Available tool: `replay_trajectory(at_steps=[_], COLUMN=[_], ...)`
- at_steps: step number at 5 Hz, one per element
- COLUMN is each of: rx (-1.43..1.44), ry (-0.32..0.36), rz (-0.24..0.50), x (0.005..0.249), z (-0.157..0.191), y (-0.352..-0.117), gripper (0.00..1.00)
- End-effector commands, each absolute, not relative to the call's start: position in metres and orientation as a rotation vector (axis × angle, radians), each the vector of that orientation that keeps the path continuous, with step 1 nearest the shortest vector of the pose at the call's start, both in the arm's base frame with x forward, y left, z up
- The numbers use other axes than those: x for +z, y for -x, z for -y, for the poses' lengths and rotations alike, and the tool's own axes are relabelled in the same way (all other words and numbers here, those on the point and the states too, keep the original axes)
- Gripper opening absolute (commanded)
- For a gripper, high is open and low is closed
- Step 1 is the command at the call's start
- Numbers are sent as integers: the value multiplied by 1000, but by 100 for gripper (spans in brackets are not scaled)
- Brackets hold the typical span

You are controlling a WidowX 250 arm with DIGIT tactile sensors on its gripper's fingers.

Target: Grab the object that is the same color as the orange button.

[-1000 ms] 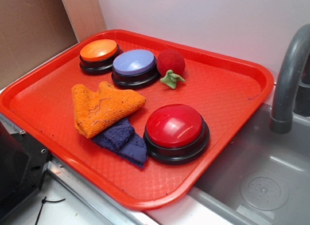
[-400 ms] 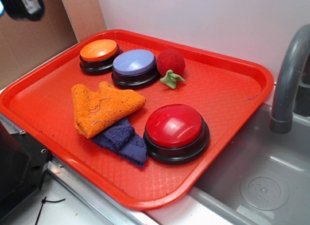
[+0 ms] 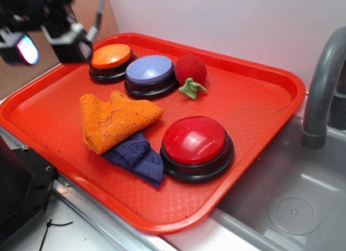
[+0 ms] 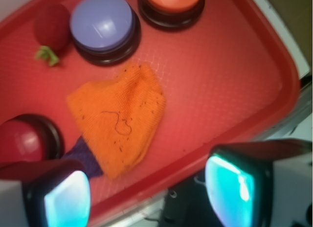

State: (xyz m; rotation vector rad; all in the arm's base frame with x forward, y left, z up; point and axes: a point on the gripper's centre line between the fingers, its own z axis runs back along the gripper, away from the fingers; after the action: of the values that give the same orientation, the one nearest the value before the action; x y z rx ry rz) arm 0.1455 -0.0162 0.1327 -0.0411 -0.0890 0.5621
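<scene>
One orange cloth [image 3: 118, 120] sits folded on the red tray [image 3: 254, 94], untouched, overlapping a dark blue cloth [image 3: 138, 157] that pokes out beside the red button [image 3: 195, 141]. Matching orange button [image 3: 110, 56] is at the back, touching the lavender button [image 3: 150, 70]. Gripper [image 3: 46, 37] hangs high at the tray's back-left edge, fingers [image 4: 68, 197] spread wide with nothing between them. So nothing's grabbed yet; I'd say it needs to line up over the cloth, drop, and pinch.
</scene>
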Motion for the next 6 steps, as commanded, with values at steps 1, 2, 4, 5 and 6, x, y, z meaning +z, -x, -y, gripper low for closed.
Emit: replay_trajectory(at_steps=[1,2,4,5,6], rx=[706,761,794,804,835], ry=[11,8,3,22,26], rz=[103,72,22,-6,-22], x=[89,65,39,30,27], z=[13,11,6,3,2], y=[-158,-161,-166,-168,-168], gripper=[100,100,100,66,0])
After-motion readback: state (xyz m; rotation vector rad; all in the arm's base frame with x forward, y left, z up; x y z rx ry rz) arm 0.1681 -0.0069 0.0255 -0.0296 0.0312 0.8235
